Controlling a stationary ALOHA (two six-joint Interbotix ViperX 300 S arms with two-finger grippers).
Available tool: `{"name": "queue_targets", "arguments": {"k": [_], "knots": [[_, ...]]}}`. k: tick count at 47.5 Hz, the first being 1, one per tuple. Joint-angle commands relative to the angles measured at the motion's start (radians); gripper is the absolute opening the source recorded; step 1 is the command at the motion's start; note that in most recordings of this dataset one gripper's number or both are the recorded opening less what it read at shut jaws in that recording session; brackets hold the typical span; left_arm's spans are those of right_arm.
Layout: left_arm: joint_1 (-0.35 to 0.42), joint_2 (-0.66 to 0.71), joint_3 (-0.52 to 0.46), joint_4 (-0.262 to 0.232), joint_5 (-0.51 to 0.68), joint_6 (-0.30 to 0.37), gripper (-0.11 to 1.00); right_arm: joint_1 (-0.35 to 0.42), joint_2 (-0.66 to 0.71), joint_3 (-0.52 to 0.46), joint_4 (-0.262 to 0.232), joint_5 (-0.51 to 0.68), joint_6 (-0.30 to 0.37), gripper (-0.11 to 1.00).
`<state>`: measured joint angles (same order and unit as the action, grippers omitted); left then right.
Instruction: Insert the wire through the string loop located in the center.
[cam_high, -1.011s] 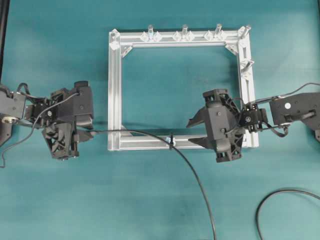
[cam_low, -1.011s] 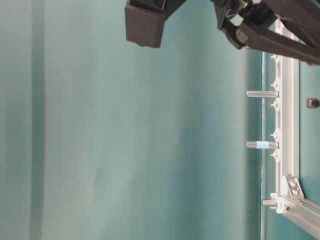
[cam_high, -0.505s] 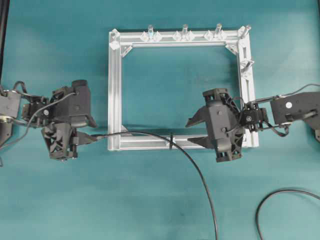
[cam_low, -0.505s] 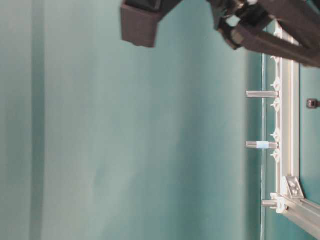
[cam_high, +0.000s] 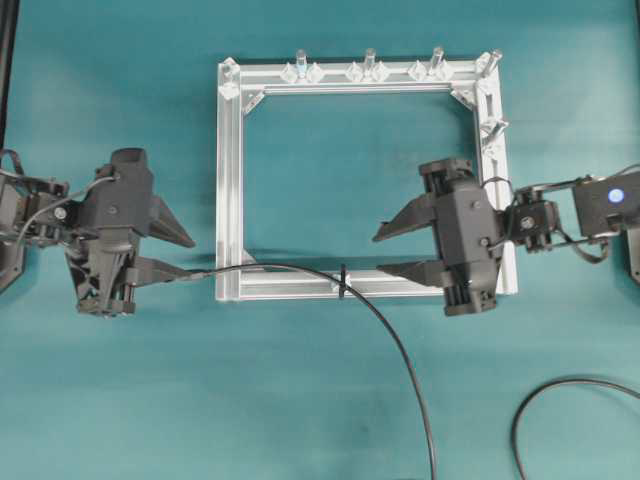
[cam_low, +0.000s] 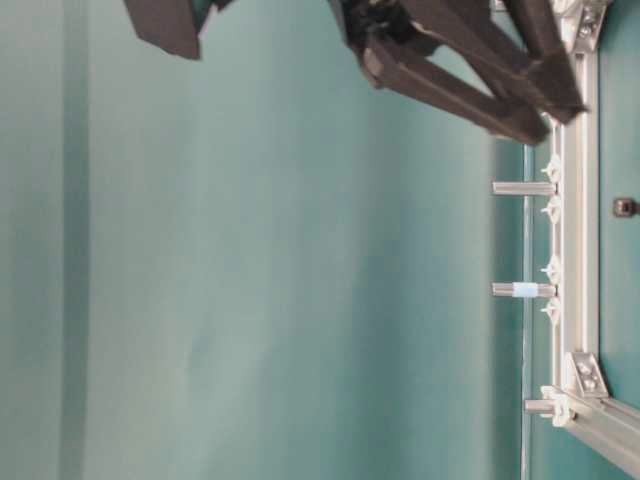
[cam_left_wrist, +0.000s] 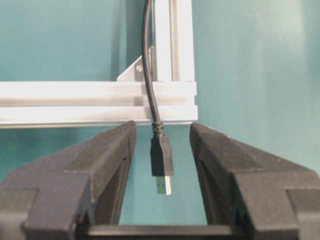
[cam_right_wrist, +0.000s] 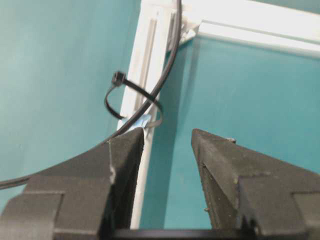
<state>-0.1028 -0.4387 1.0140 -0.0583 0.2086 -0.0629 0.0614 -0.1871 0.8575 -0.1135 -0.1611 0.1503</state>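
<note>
The wire runs from its plug along the frame's near bar, through the string loop, then curves off the bottom edge. In the left wrist view the plug lies between the fingers of my left gripper, which is open and touches it on neither side. My left gripper stands just left of the frame. The right gripper is open and empty inside the frame, right of the loop. In the right wrist view the loop circles the wire just ahead of the right gripper.
The square silver frame lies flat on the teal table, with upright silver pegs along its far bar and right bar. A black cable arc lies at the lower right. The table-level view shows dark gripper fingers beside the frame.
My left gripper has risen and turned, leaving the plug loose between its fingers. The right gripper has risen too. The wire stays threaded in the loop.
</note>
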Motion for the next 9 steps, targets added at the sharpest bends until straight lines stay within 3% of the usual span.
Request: {"name": "queue_targets", "arguments": {"k": [1,9], "knots": [[0.009,-0.029,-0.009,0.005,-0.003,0.012,0.46,-0.008,-0.040,-0.003,-0.002,-0.006,0.002,0.46],[0.034,-0.075,0.006,0.005,-0.009,0.012,0.46,-0.023,-0.078,0.023,-0.002,-0.025,0.002,0.46]]}}
